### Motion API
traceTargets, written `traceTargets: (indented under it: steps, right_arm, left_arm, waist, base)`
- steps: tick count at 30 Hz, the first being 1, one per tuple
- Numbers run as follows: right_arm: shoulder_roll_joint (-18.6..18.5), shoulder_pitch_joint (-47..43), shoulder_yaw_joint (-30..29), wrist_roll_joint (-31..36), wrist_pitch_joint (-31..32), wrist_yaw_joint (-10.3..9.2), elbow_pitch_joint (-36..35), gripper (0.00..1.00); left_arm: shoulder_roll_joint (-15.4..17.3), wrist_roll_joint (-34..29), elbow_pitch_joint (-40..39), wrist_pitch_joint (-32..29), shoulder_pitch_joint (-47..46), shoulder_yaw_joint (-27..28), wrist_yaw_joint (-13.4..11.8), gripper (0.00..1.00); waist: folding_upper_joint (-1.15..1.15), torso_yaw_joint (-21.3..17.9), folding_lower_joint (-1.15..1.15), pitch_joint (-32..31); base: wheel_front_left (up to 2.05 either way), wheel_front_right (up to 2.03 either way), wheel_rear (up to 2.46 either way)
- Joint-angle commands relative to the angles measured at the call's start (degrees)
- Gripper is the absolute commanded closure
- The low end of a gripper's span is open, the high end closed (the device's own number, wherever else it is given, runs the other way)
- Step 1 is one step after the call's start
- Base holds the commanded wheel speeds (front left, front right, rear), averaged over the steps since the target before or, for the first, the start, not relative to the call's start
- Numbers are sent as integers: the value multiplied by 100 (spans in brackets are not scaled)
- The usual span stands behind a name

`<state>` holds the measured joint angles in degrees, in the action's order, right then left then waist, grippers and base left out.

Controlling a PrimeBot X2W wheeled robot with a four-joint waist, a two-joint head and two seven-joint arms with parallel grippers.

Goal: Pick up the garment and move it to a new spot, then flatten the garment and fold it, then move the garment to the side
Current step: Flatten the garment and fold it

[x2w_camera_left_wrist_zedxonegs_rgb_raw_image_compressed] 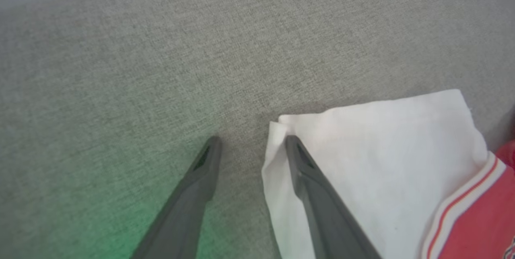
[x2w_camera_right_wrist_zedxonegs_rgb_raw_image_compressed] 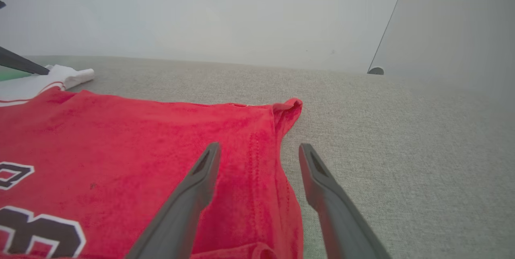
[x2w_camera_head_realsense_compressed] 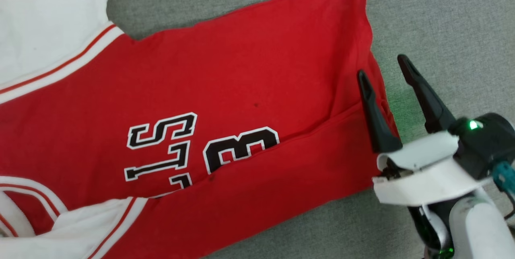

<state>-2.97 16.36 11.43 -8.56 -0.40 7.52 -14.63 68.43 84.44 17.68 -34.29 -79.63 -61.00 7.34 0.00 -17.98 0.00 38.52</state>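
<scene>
The garment [x2w_camera_head_realsense_compressed: 241, 70], a red T-shirt with white sleeves and black lettering, lies spread on the grey surface. Its lower side is folded up along a diagonal crease that covers part of the lettering. My right gripper [x2w_camera_head_realsense_compressed: 382, 66] is open at the shirt's right hem. In the right wrist view the gripper [x2w_camera_right_wrist_zedxonegs_rgb_raw_image_compressed: 259, 148] straddles the edge of the red cloth [x2w_camera_right_wrist_zedxonegs_rgb_raw_image_compressed: 120, 130], one finger over the red cloth and the other over the grey surface. My left gripper [x2w_camera_left_wrist_zedxonegs_rgb_raw_image_compressed: 252, 141] is open at the corner of a white sleeve [x2w_camera_left_wrist_zedxonegs_rgb_raw_image_compressed: 382, 150], with one finger [x2w_camera_left_wrist_zedxonegs_rgb_raw_image_compressed: 305, 170] lying over the sleeve's edge.
The grey fabric surface [x2w_camera_head_realsense_compressed: 442, 17] extends beyond the shirt to the right and above. In the right wrist view a pale wall [x2w_camera_right_wrist_zedxonegs_rgb_raw_image_compressed: 241, 17] rises behind the surface, with a light panel [x2w_camera_right_wrist_zedxonegs_rgb_raw_image_compressed: 454, 21] at the right.
</scene>
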Motion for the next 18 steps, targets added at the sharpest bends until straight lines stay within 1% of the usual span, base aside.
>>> traceTargets:
  steps: [1,3,6,8,11,14,16,18]
  right_arm:
    - [17,137,-24,-18,97,-7,-29,0]
    - [13,312,-120,48,504,-7,-41,0]
    - [12,769,-211,204,1380,-7,-89,0]
    - [18,1136,-270,288,2093,-7,-77,0]
    - [16,1760,-452,237,3267,-7,3,0]
    - [7,2246,-834,-39,4433,-7,233,0]
    - [18,2517,-967,-116,5285,-7,394,0]
    - [-3,2846,-1277,-188,5812,-7,485,0]
  left_arm:
    - [-226,-29,-79,-139,270,-289,28,100]
    - [-245,77,-116,-125,292,-339,27,100]
    - [-282,124,-169,-63,207,-351,27,100]
    - [-328,173,-229,-88,151,-386,27,100]
    - [-398,150,-331,-21,50,-419,26,100]
    - [-513,130,-418,63,-35,-468,24,100]
    - [-624,114,-467,105,-70,-533,22,100]
    - [-706,95,-506,138,-139,-575,21,100]
  waist:
    - [0,27,0,-15]
    - [0,66,0,-43]
    - [0,168,0,-64]
    - [0,252,0,-67]
    - [0,394,0,-41]
    - [0,575,0,4]
    - [0,725,0,37]
    - [0,856,0,103]
  base:
    - [0,0,0]
    - [0,0,0]
    - [0,0,0]
    - [0,0,0]
    - [0,0,0]
    - [0,0,0]
    - [0,0,0]
    - [0,0,0]
